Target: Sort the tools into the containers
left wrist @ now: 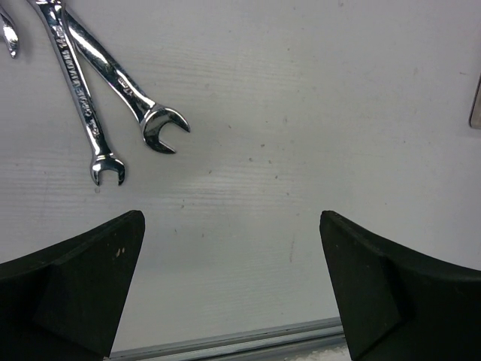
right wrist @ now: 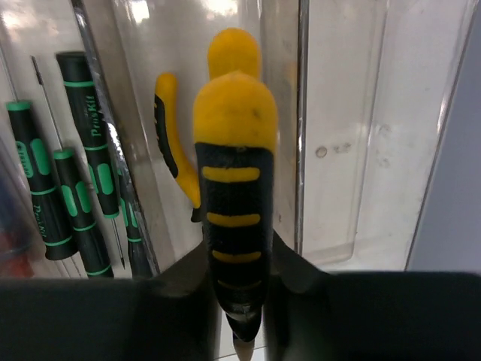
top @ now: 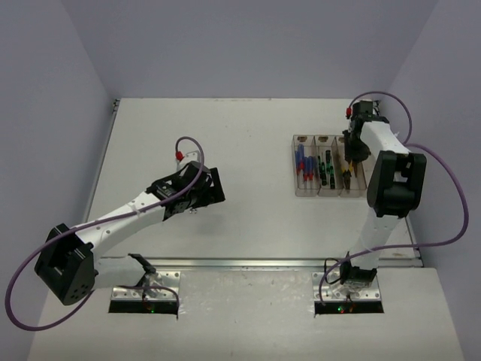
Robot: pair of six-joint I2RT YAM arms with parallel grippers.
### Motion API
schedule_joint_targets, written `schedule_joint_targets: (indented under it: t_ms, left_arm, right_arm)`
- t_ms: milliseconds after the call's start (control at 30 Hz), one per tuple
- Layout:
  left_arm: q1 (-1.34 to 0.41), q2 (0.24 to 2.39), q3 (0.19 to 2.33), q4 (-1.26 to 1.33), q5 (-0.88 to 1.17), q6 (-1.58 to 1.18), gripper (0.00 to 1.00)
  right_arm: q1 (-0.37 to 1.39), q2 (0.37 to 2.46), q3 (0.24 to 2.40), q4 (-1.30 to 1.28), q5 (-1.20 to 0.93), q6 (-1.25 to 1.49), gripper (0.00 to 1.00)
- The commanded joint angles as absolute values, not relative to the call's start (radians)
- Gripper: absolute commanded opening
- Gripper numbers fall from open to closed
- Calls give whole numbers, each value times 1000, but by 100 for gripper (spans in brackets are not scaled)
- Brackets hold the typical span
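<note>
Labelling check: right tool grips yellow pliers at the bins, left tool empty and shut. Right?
Not quite. The left tool is empty but open: the left wrist view shows its fingers wide apart, nothing between them, wrenches lying ahead. The right tool does grip the pliers at the bins.

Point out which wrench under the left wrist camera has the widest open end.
The right-hand wrench, whose head lies farthest right. Its open end is clearly broader than that of the slimmer wrench beside it; the third wrench is mostly cut off.
</note>
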State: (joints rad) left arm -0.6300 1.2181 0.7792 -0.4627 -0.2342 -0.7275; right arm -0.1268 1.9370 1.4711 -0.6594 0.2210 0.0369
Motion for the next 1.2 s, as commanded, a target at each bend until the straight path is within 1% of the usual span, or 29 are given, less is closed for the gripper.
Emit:
schedule_joint_targets:
  t_ms: [0,33,100,167,200,300,367,400,467,600,633,700,800,867,933,1067,1167]
  left_arm:
    - [-635,1171,829,-491,-326,-716,100]
    - [-633,1172,830,-492,-337,-722,100]
    - [-617,1185,833,-491,-342,-729,100]
    - [-585,1215,836,-492,-341,-740,100]
    - [-569,1240,834,-486,-345,-737,100]
    - [-461,1308,823,-465,-349,-736,98]
    - [-377,1341,813,-445,-339,-736,97]
    - [-368,1355,812,-444,-344,-743,97]
    - [-348,1381,818,-444,-364,-755,94]
    - [-334,1436,838,-462,-390,-774,88]
    - [-334,1457,839,-462,-385,-779,85]
    - [-334,1479,839,-452,-371,-781,76]
    - [-336,1519,846,-438,-352,-775,73]
    - [-334,1556,861,-445,-365,-778,64]
    - [-336,1579,872,-443,-368,-773,63]
    - [-336,1635,892,-447,-384,-767,55]
    - [-336,1666,906,-445,-385,-757,52]
  right_arm:
    - [-116,1949,1573,-734,276,27,59]
    - [-114,1947,1581,-747,270,35,68]
    - [-105,1930,1588,-764,259,62,79]
    - [-85,1888,1589,-771,284,85,97]
    - [-74,1851,1589,-779,288,95,99]
    - [14,1747,1530,-765,293,125,99]
    - [101,1650,1451,-719,306,153,99]
    - [153,1620,1389,-672,301,161,99]
    - [208,1520,1261,-559,165,200,99]
    - [211,1321,994,-292,-338,273,99]
    - [212,1299,942,-245,-383,290,98]
    - [212,1276,933,-259,-395,301,92]
    - [212,1281,959,-314,-377,281,86]
    - [212,1279,954,-308,-399,287,83]
    - [212,1278,942,-293,-420,290,82]
    - [212,1281,930,-290,-412,285,80]
    - [212,1280,931,-291,-420,288,80]
